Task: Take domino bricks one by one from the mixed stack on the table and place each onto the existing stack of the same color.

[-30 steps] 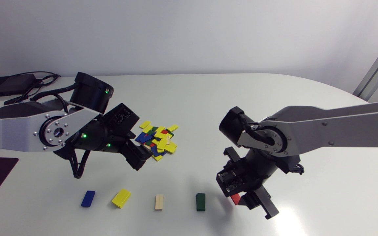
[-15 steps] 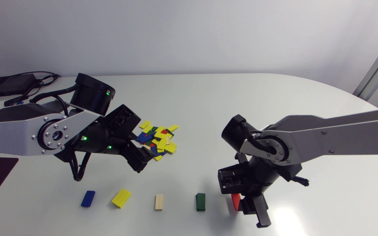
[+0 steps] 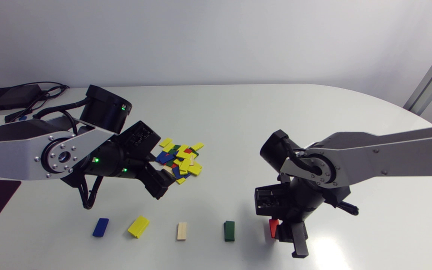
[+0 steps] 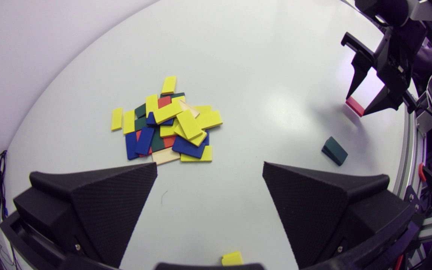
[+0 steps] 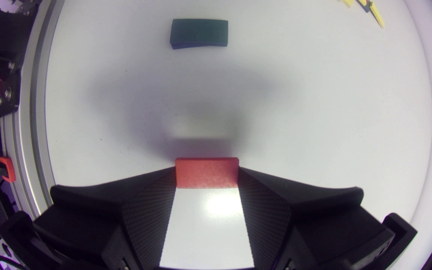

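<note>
Bare table [image 3: 238, 123] between mixed pile [image 3: 178, 160], green stack [image 3: 229, 230]; right hand [image 5: 206, 176] with red brick [image 3: 273, 227] crowds stack's side

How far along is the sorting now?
It looks early. Done: blue stack, yellow stack, beige stack and green stack lie in a row. In hand: the right fingers are shut on a red brick beside the green stack. Left: the mixed pile holds many bricks; the left fingers are open and empty near it.

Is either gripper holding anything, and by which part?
Right gripper holds a red brick, fingertips pressing its two short ends. Left gripper is open, holding nothing.
</note>
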Tool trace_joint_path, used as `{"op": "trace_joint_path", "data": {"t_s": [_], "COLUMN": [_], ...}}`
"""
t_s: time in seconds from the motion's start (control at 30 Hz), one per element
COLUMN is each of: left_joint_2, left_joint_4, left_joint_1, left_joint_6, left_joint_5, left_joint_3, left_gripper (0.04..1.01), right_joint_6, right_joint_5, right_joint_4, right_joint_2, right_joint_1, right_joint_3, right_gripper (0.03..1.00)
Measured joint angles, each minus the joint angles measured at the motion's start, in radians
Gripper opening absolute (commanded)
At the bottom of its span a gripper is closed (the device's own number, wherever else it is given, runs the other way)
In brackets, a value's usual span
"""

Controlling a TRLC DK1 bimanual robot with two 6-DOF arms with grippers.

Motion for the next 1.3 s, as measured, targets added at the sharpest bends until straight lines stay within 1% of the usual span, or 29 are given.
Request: {"op": "trace_joint_path", "data": {"t_s": [0.13, 0.37, 0.63, 0.7, 0.73, 0.77, 0.83, 0.9, 1.0, 1.1, 1.23, 1.3], "left_joint_2": [0.0, 0.0, 0.0, 0.0, 0.0, 0.0, 0.0, 0.0, -0.004, -0.008, -0.017, -0.023], "left_joint_4": [0.0, 0.0, 0.0, 0.0, 0.0, 0.0, 0.0, 0.0, 0.0, 0.0, -0.001, -0.001], "left_joint_1": [-0.002, -0.002, -0.002, -0.002, -0.002, -0.002, -0.002, -0.002, -0.002, -0.002, -0.002, -0.002], "left_joint_6": [0.0, 0.0, 0.0, 0.0, 0.0, 0.0, 0.0, 0.0, 0.0, 0.0, 0.0, 0.0], "left_joint_5": [0.0, 0.0, 0.0, 0.0, 0.0, 0.0, 0.0, 0.0, 0.0, 0.0, -0.003, -0.004], "left_joint_3": [0.0, 0.0, 0.0, 0.0, 0.0, 0.0, 0.0, 0.0, 0.0, -0.001, -0.001, -0.002], "left_gripper": [1.003, 1.003, 1.003, 1.003, 1.003, 1.003, 1.003, 1.003, 1.003, 1.003, 1.003, 1.003], "right_joint_6": [0.01, 0.022, 0.025, 0.025, 0.028, 0.029, 0.03, 0.032, 0.032, 0.032, 0.032, 0.033], "right_joint_5": [0.0, 0.0, 0.0, 0.0, 0.0, 0.0, 0.003, 0.007, 0.007, 0.015, 0.024, 0.026], "right_joint_4": [0.002, 0.05, 0.069, 0.072, 0.072, 0.072, 0.075, 0.075, 0.075, 0.072, 0.053, 0.046], "right_joint_2": [-0.006, -0.006, -0.005, -0.005, -0.004, -0.001, 0.0, 0.0, 0.0, 0.0, -0.001, -0.003], "right_joint_1": [0.0, 0.001, 0.01, 0.014, 0.014, 0.016, 0.018, 0.02, 0.02, 0.02, 0.02, 0.02], "right_joint_3": [-0.004, -0.033, -0.053, -0.06, -0.063, -0.064, -0.065, -0.065, -0.065, -0.064, -0.06, -0.058], "right_gripper": [0.27, 0.27, 0.284, 0.362, 0.431, 0.469, 0.515, 0.525, 0.615, 0.633, 0.854, 0.867]}}
